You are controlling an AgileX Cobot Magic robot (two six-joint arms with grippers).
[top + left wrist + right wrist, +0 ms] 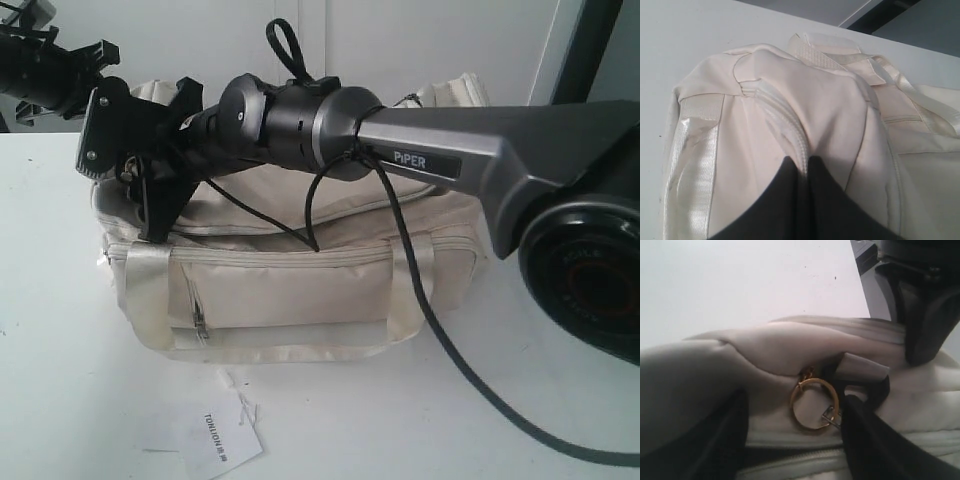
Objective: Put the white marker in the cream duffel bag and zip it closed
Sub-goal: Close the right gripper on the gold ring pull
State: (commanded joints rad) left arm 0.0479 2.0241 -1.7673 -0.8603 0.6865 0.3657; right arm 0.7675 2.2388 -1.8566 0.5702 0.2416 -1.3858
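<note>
The cream duffel bag (pixel 300 290) stands on the white table, front pocket facing the exterior camera. My left gripper (pixel 801 165) is shut on the bag's (pixel 830 100) raised top seam, with the zipper line pinched between its two dark fingers. My right arm reaches across over the bag to its left end. There my right gripper (pixel 797 407) is open, its fingers on either side of a gold ring (pixel 814 381) with a small metal zip pull on the bag's (pixel 765 350) top. A dark slit shows beside the zipper teeth (pixel 805 465). The white marker is out of view.
A flat white paper tag (pixel 220 435) with printed text lies on the table (pixel 60 380) in front of the bag. A black cable (pixel 450 340) hangs from the right arm over the bag's front. The left arm's dark body (pixel 50 65) sits at the back left.
</note>
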